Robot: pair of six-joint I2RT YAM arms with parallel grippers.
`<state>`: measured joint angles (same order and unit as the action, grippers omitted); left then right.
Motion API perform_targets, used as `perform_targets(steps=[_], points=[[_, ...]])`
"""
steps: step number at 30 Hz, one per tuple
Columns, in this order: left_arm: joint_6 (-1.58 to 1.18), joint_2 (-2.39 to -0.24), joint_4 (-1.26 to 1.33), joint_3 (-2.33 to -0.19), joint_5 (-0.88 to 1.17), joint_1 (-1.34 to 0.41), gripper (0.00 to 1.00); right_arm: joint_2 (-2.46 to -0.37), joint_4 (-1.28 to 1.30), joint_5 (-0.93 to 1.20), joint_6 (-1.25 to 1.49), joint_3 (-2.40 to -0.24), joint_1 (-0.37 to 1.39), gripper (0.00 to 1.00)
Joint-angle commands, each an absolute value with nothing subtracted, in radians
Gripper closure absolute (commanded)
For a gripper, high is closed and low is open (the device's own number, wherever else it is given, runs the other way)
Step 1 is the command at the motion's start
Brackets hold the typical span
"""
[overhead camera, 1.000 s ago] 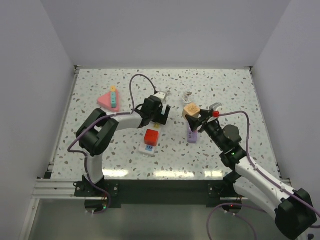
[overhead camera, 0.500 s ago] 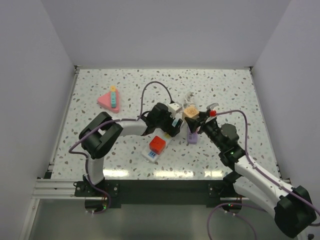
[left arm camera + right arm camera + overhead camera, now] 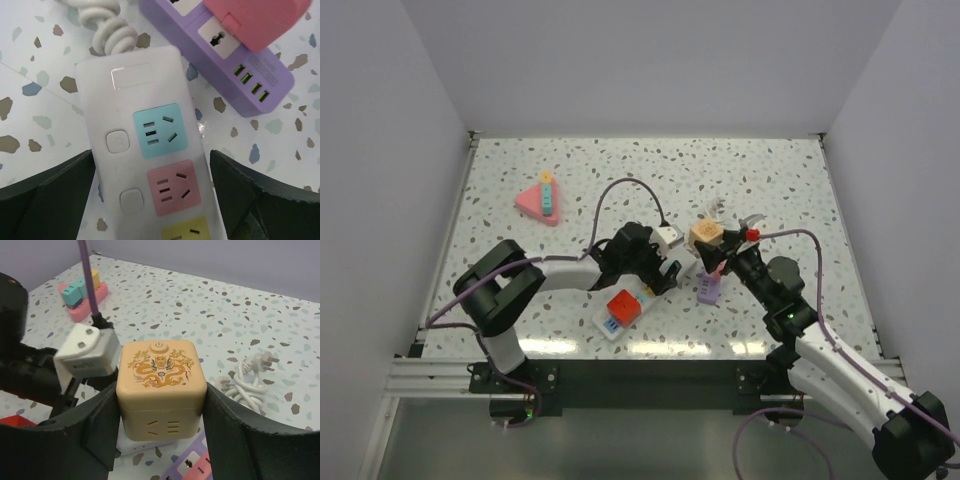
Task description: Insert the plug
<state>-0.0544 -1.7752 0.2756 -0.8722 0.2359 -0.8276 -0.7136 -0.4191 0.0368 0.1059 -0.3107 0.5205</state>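
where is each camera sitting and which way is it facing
Top external: above and behind the bases, looking down on the table; left arm and right arm both show.
Left wrist: on the left arm, looking straight down at the white power strip; open left gripper straddles it.
Right wrist: on the right arm, looking low across the table to the far wall; right gripper clamps the tan cube socket.
Shared: the purple power strip shows in all three.
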Motion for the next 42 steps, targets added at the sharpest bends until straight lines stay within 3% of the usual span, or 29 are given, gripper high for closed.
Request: perform_targets(steps=[1, 9, 16, 23, 42], points=[[-0.009, -1.596, 0.353, -0.850, 0.216, -0.850, 0.00, -0.635, -0.425, 0.003, 0.127, -0.301, 0.515, 1.00], [-0.092, -1.307, 0.400, -0.706, 0.076, -0.847, 0.00, -0.684, -0.477, 0.067, 0.155, -0.290, 0.515, 1.00], [-0.381, -1.056, 0.309, -0.453, -0.242, -0.867, 0.00, -0.828, -0.736, 0.187, 0.245, -0.212, 0.525, 1.00], [-0.549, -0.818, 0.196, -0.295, -0.414, -0.940, 0.00, -0.988, -0.919, 0.137, 0.261, -0.187, 0.635, 1.00], [-0.555, -0.841, 0.204, -0.264, -0.374, -1.032, 0.00, -1.304, -1.091, 0.003, 0.206, -0.261, 0.815, 1.00]])
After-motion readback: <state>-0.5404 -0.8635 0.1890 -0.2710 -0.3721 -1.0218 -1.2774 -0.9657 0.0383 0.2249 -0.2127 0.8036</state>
